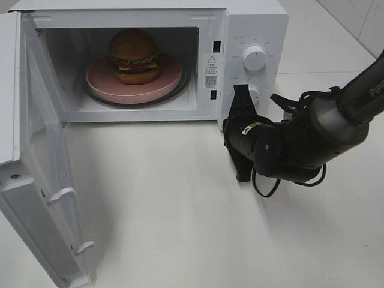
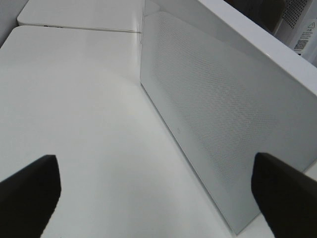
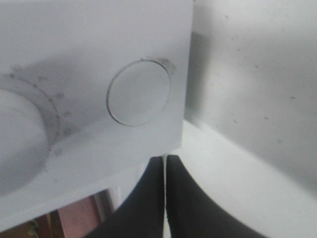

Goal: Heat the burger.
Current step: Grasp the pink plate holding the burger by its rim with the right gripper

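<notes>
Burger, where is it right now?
The burger sits on the pink plate inside the open microwave, in the upper left of the high view, left of the upper knob.

A kitchen-like robot test setup: a white microwave [image 1: 271, 33] stands at twelve o'clock on a plain white worktop [image 1: 180, 198], with pale wall tiles [image 1: 360, 18] at two o'clock and a black robot arm [image 1: 336, 120] at three o'clock.
</notes>
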You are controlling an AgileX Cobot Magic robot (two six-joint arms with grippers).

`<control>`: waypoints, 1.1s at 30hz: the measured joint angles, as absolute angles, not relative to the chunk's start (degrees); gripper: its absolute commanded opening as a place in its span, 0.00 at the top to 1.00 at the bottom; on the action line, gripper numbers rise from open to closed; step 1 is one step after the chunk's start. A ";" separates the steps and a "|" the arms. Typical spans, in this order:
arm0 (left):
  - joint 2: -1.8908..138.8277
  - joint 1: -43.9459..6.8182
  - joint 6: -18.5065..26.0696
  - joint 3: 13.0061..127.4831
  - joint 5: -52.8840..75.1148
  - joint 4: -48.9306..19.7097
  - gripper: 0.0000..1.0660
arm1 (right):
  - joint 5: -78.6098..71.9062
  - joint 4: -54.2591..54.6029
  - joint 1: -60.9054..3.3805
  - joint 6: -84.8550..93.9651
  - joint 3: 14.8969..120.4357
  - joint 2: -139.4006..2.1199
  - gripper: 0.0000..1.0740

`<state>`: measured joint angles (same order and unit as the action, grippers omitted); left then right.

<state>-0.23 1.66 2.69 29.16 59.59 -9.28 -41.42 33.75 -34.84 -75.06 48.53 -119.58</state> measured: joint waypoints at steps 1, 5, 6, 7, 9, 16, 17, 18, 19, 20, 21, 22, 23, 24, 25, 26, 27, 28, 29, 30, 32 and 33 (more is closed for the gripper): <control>-0.23 1.66 2.69 29.16 59.59 -9.28 0.06 | -40.39 33.06 -34.84 -75.06 47.78 -119.00 1.00; -0.23 1.66 2.69 29.16 59.59 -9.28 0.06 | -38.39 31.05 -34.84 -74.89 44.63 -116.43 1.00; -0.23 1.66 2.69 29.16 59.59 -9.28 0.06 | -38.27 30.71 -34.84 -74.83 43.83 -115.68 1.00; -0.23 1.66 2.69 29.16 59.59 -9.28 0.06 | -38.27 30.71 -34.84 -74.83 43.83 -115.68 1.00; -0.23 1.66 2.69 29.16 59.59 -9.28 0.06 | -37.93 29.85 -34.84 -74.37 42.28 -114.13 0.99; -0.23 1.66 2.69 29.16 59.59 -9.28 0.06 | -35.70 25.44 -34.84 -67.38 35.87 -105.08 0.99; -0.23 1.66 2.69 29.16 59.59 -9.28 0.06 | -35.70 25.44 -34.84 -67.38 35.87 -105.08 0.99; -0.23 1.66 2.69 29.16 59.59 -9.28 0.06 | -34.55 23.89 -34.84 -64.74 34.66 -102.67 0.99; -0.23 1.66 2.69 29.16 59.59 -9.28 0.06 | -33.58 23.09 -34.84 -63.60 34.09 -101.59 0.99; -0.23 1.66 2.69 29.16 59.59 -9.28 0.06 | -33.58 23.09 -34.84 -63.60 34.09 -101.59 0.99; -0.23 1.66 2.69 29.16 59.59 -9.28 0.06 | -30.88 21.77 -34.84 -60.22 33.40 -98.89 0.99; -0.23 1.66 2.69 29.16 59.59 -9.28 0.06 | -30.88 21.77 -34.84 -60.22 33.40 -98.89 0.99; -0.23 1.66 2.69 29.16 59.59 -9.28 0.06 | -27.67 20.91 -34.84 -56.38 33.29 -96.20 0.99; -0.23 1.66 2.69 29.16 59.59 -9.28 0.06 | -26.18 20.63 -34.84 -53.92 33.23 -95.17 0.99; -0.23 1.66 2.69 29.16 59.59 -9.28 0.06 | -26.18 20.63 -34.84 -53.92 33.23 -95.17 0.99; -0.23 1.66 2.69 29.16 59.59 -9.28 0.06 | -22.52 20.51 -34.84 -48.13 33.23 -92.59 0.99; -0.23 1.66 2.69 29.16 59.59 -9.28 0.06 | -20.68 20.51 -34.84 -45.55 33.23 -91.62 0.98; -0.23 1.66 2.69 29.16 59.59 -9.28 0.06 | -20.68 20.51 -34.84 -45.55 33.23 -91.62 0.98; -0.23 1.66 2.69 29.16 59.59 -9.28 0.06 | -17.42 20.40 -34.84 -39.25 33.23 -89.38 0.98; -0.23 1.66 2.69 29.16 59.59 -9.28 0.06 | -17.42 20.40 -34.84 -39.25 33.23 -89.38 0.98; -0.23 1.66 2.69 29.16 59.59 -9.28 0.06 | -11.86 20.23 -34.84 -29.97 33.17 -86.80 0.97; -0.23 1.66 2.69 29.16 59.59 -9.28 0.06 | -11.86 20.23 -34.84 -29.97 33.17 -86.80 0.97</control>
<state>-0.23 1.66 2.69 29.16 59.59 -9.28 -11.86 20.23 -34.84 -29.97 33.17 -86.80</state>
